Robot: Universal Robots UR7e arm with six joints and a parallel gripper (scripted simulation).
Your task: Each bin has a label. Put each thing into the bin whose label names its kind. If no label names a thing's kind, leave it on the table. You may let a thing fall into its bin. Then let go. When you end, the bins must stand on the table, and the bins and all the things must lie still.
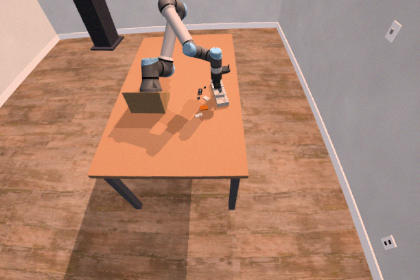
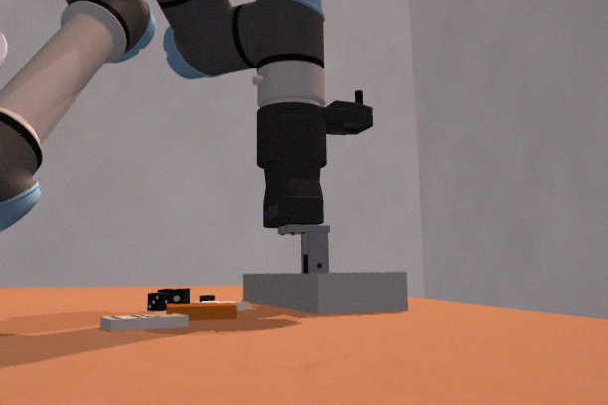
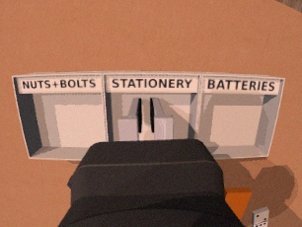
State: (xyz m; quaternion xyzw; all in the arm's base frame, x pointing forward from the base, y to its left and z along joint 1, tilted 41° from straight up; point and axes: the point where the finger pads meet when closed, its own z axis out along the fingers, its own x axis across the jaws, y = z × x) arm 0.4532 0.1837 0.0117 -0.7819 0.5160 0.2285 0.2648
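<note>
The gripper (image 1: 219, 90) (image 2: 315, 271) (image 3: 145, 109) is slightly open inside the middle bin, STATIONERY (image 3: 151, 84), its fingers apart with nothing visible between them. Left of the bins (image 1: 223, 104) (image 2: 363, 293) on the table (image 1: 171, 163) (image 2: 397, 360) (image 3: 148, 35) lie a near domino (image 1: 198, 115) (image 2: 144, 321) (image 3: 260, 217), an orange block (image 1: 204, 108) (image 2: 203, 312) (image 3: 239, 199), a far domino (image 1: 206, 98) (image 2: 240, 305) and, farther left, black dice (image 1: 200, 91) (image 2: 157, 301).

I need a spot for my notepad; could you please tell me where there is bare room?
There is room between the front domino and the table's near edge. It is crowded around the orange block and dice, and at STATIONERY, where the jaws reach in.
</note>
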